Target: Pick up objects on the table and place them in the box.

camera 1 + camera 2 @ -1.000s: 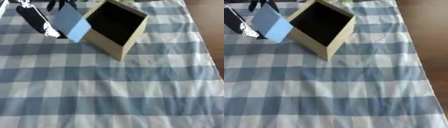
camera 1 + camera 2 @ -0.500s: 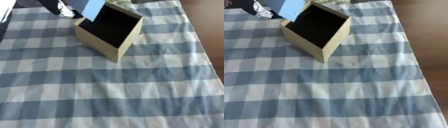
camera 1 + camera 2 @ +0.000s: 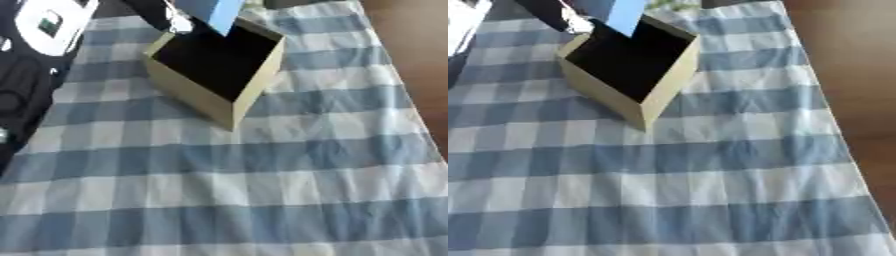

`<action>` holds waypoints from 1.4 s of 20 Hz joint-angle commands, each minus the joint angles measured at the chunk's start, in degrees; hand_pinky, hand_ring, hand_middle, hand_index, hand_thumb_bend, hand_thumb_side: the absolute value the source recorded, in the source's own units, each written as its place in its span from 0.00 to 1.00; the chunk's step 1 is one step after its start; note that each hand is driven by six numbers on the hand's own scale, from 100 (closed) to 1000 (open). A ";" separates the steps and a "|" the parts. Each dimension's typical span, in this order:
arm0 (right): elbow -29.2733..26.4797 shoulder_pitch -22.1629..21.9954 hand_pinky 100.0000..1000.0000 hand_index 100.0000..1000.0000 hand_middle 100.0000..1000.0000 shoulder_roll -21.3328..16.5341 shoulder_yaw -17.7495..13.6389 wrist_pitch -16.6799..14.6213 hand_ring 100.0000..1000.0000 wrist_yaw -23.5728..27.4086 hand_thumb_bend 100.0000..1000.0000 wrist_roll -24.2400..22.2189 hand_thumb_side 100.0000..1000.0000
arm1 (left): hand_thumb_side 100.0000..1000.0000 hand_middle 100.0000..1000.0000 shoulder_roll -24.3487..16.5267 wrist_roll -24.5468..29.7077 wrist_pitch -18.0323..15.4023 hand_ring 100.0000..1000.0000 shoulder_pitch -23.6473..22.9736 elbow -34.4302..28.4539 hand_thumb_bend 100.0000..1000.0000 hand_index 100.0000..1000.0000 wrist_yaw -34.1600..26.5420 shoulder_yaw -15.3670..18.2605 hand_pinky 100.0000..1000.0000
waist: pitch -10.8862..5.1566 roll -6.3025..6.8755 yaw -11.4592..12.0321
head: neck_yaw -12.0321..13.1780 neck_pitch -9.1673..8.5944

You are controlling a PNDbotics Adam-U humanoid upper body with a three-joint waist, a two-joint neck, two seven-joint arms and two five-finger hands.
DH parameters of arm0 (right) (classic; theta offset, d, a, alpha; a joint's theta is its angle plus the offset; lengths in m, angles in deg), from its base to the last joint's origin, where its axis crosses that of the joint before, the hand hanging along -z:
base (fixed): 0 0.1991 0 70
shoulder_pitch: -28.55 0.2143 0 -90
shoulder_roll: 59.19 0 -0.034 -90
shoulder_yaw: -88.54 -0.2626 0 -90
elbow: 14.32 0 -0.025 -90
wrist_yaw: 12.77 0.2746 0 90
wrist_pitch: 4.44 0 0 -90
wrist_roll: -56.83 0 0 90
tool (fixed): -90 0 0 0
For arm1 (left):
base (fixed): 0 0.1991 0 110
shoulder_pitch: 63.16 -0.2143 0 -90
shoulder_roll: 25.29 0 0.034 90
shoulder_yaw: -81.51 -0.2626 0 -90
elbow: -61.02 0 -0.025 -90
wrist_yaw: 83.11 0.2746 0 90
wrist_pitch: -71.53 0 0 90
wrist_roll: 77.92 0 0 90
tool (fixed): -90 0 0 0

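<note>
A tan cardboard box with a dark inside stands open at the upper middle of the checked cloth, turned corner-on to me. A light-blue block hangs tilted over the box's far rim, its lower corner pointing into the opening. My left hand, black with a silver tip, is shut on the blue object's left side at the top edge of the left eye view. Most of the hand is cut off by the picture's edge. My right hand shows in no view.
The blue-and-white checked cloth covers the table. Its right edge runs beside brown floor. A black and white part of my own body fills the left side. Something pale green lies behind the box.
The left hand has carried the blue object from left of the box to over its far rim. The whole picture has also shifted, so the camera has moved.
</note>
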 commanded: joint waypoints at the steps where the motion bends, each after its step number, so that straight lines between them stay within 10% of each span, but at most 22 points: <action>1: -1.32 1.22 0.70 0.81 0.57 -1.11 -0.13 -0.12 0.65 0.49 0.00 -0.33 0.88 | 0.17 0.51 0.05 -1.10 -0.75 0.47 1.77 2.46 0.00 0.55 2.17 1.17 0.27 | -0.85 -0.05 -0.62 | 0.50 -1.33; 15: -1.59 0.91 0.70 0.81 0.57 -0.79 -1.03 0.35 0.65 0.97 0.00 0.21 0.89 | 0.24 0.57 2.25 3.98 -5.12 0.52 -0.49 8.98 0.00 0.63 8.94 -0.04 0.35 | 0.27 0.32 -1.64 | 0.74 -1.24; 20: -1.70 0.70 0.70 0.80 0.57 -0.59 -1.14 0.44 0.65 0.97 0.00 0.19 0.89 | 0.45 0.77 2.60 -0.56 -7.32 0.69 -0.56 9.34 0.37 0.83 11.48 0.16 0.50 | 0.10 0.60 -2.20 | 0.84 -1.15; 28: -1.92 0.24 0.70 0.80 0.57 -0.36 -1.27 0.70 0.65 0.90 0.00 0.07 0.89 | 0.63 0.82 2.64 -5.36 -9.34 0.73 -0.41 9.40 0.54 0.88 14.43 0.52 0.53 | -0.40 0.73 -2.16 | 0.66 -0.83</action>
